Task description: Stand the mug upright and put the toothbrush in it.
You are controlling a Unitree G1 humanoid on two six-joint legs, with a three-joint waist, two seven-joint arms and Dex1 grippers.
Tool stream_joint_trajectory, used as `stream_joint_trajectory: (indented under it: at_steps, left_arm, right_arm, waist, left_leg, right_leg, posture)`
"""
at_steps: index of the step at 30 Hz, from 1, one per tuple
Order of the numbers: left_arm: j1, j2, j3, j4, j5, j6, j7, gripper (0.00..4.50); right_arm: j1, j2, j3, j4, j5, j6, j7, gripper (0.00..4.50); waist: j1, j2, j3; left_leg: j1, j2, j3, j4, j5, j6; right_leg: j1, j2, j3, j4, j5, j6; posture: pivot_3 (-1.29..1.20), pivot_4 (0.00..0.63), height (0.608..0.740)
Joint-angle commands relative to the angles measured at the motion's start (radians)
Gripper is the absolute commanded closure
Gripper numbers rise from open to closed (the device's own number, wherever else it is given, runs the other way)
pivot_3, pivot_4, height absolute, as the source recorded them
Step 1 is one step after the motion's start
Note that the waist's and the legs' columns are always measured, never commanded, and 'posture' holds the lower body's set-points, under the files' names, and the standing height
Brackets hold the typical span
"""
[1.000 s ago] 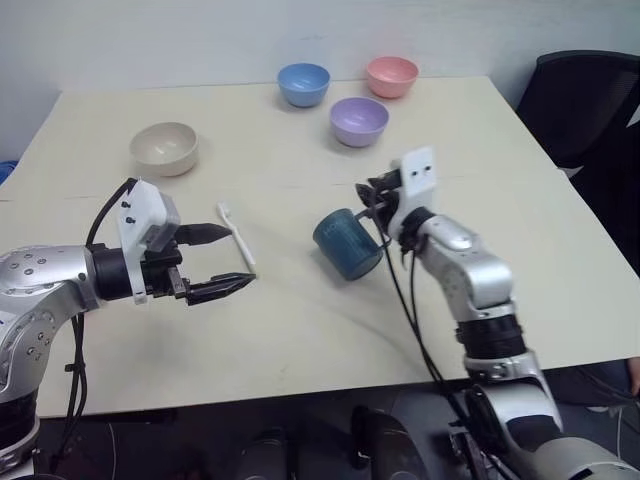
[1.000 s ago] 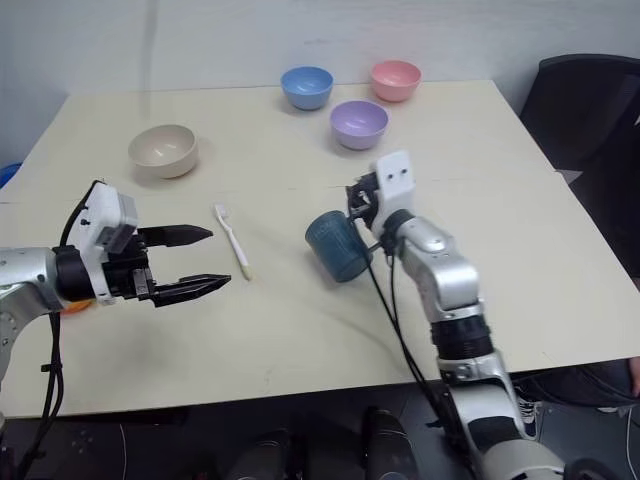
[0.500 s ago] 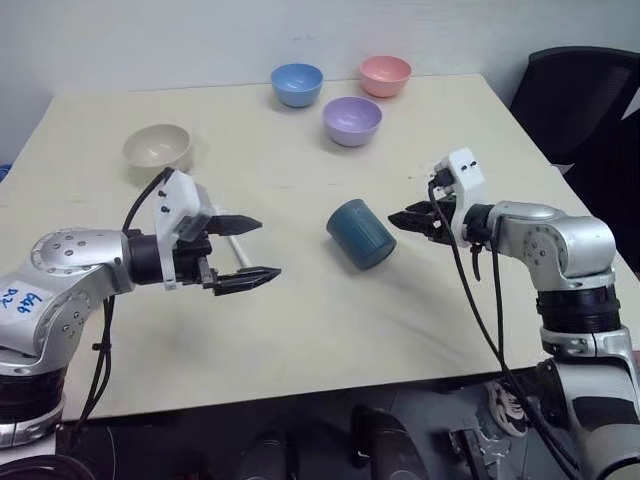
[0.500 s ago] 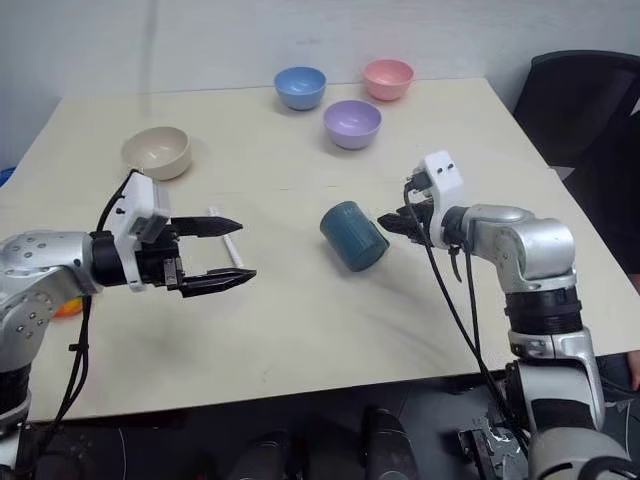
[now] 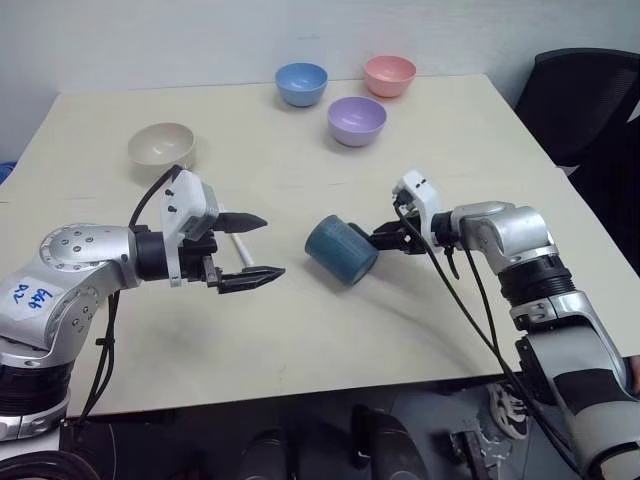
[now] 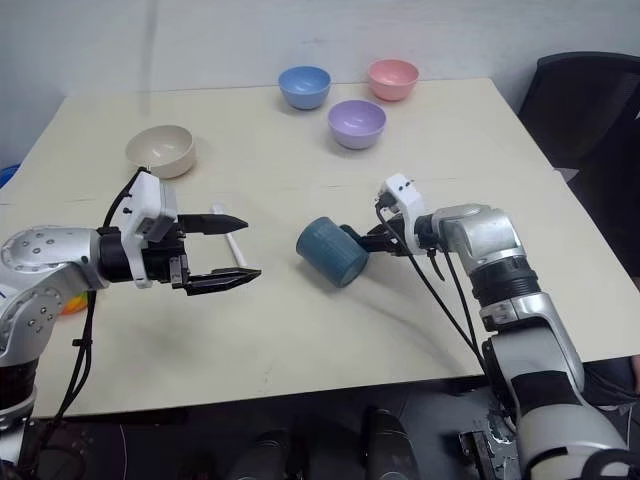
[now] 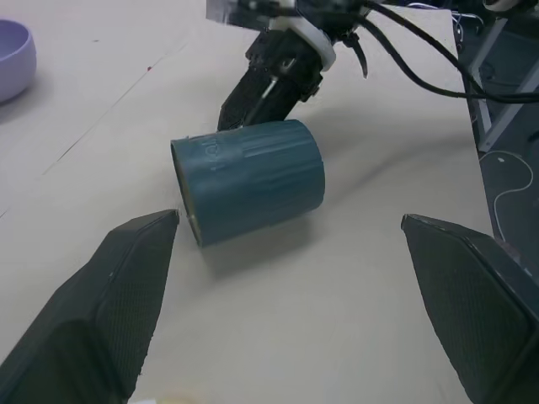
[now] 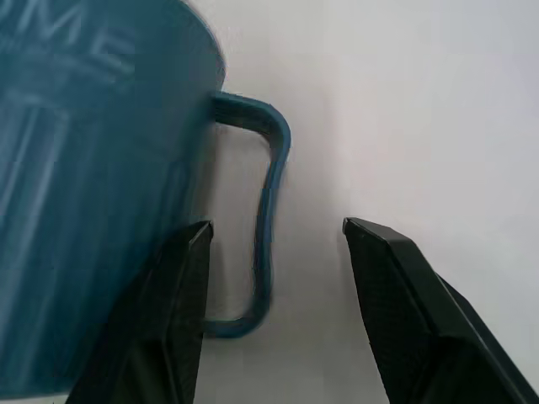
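The dark teal mug lies on its side in the middle of the table. Its loop handle points toward my right gripper. That gripper is low at the mug's right side, open, with one finger on each side of the handle and gaps between. The white toothbrush lies flat left of the mug, partly hidden behind my left gripper. The left gripper hovers wide open and empty, pointing at the mug from a short way off.
A beige bowl stands at the far left. Blue, pink and purple bowls stand at the back. A black chair is beyond the table's right edge.
My right gripper has swung down from above the mug to its right side and opened wider around the handle. The left gripper has edged slightly toward the mug. The view itself has shifted.
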Motion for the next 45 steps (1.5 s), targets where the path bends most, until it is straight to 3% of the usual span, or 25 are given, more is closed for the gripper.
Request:
stream_joint_trajectory:
  at_steps: [1,4,10,14,18,21,29,36,45]
  left_arm:
    - [-0.002,-0.001,0.029,-0.022,-0.007,-0.015,0.009,0.0]
    - [0.013,0.007,0.042,-0.024,-0.013,-0.007,0.009,0.0]
    - [-0.001,0.013,0.03,-0.004,-0.004,-0.013,-0.007,0.0]
    - [-0.005,-0.014,0.022,0.011,-0.007,-0.008,0.008,0.0]
    - [0.033,-0.051,0.067,0.014,-0.001,0.009,0.093,0.0]
    - [0.096,-0.052,0.161,-0.079,-0.087,0.077,0.136,0.0]
    - [0.095,0.007,0.257,-0.065,-0.124,0.132,0.159,0.0]
    - [0.085,0.028,0.274,-0.091,-0.166,0.161,0.176,0.0]
    - [0.078,0.044,0.24,-0.077,-0.164,0.148,0.156,0.0]
  right_arm:
    - [-0.03,0.021,0.068,0.05,-0.104,-0.147,0.035,1.94]
    - [-0.045,0.025,0.071,0.087,-0.139,-0.193,0.047,2.51]
    - [-0.041,0.025,0.057,0.094,-0.172,-0.212,0.104,4.44]
    - [-0.002,0.043,0.009,0.032,-0.159,-0.186,0.061,4.47]
    - [0.076,0.085,-0.138,-0.14,-0.067,-0.093,-0.04,4.47]
    - [0.176,0.282,-0.32,-0.316,0.038,-0.185,-0.292,4.47]
    - [0.215,0.547,-0.343,-0.171,-0.045,-0.609,-0.58,4.47]
    - [0.231,0.536,-0.283,0.029,-0.191,-0.918,-0.658,4.47]
    - [0.369,0.47,-0.227,0.027,-0.262,-1.073,-0.633,4.47]
  waist:
    - [-0.002,0.0,0.0]
    - [-0.003,0.0,0.0]
    - [-0.003,0.0,0.0]
    - [0.001,-0.001,-0.001]
    - [0.0,-0.001,-0.001]
    - [-0.004,-0.001,0.0]
    - [-0.01,0.0,0.0]
    - [-0.012,0.001,0.001]
    - [-0.029,0.001,0.001]
  left_leg:
    - [0.0,0.0,0.0,0.0,0.0,0.0]
    - [0.0,0.0,0.0,0.0,0.0,0.0]
    - [0.0,0.001,0.0,0.0,0.0,-0.001]
    - [0.001,0.004,-0.002,0.001,0.0,-0.001]
    - [0.001,0.004,-0.002,0.001,0.0,-0.001]
    - [0.001,0.005,-0.002,0.001,0.0,-0.001]
    - [0.001,0.011,-0.001,0.0,-0.001,-0.006]
    - [0.001,0.011,-0.001,0.0,-0.001,-0.007]
    - [0.003,0.014,-0.001,-0.002,-0.001,-0.009]
  right_leg:
    - [0.0,0.0,0.0,0.0,0.0,0.0]
    - [0.0,0.001,0.0,0.0,0.0,0.0]
    - [0.0,0.001,0.0,0.0,0.0,0.0]
    - [0.002,0.0,-0.001,0.0,0.0,0.0]
    - [0.002,-0.001,-0.001,0.001,0.0,0.0]
    - [0.002,0.0,-0.001,0.001,0.0,0.0]
    - [0.0,0.008,0.001,0.001,-0.001,-0.002]
    - [0.0,0.009,0.001,0.001,-0.002,-0.003]
    - [0.0,0.013,0.002,0.001,-0.003,-0.006]
  posture:
    - [0.0,0.15,0.74]
    - [0.0,0.15,0.74]
    - [0.0,0.15,0.74]
    - [0.0,0.15,0.74]
    - [0.0,0.15,0.74]
    - [0.0,0.15,0.74]
    - [0.0,0.15,0.74]
    - [0.0,0.15,0.74]
    - [0.0,0.15,0.74]
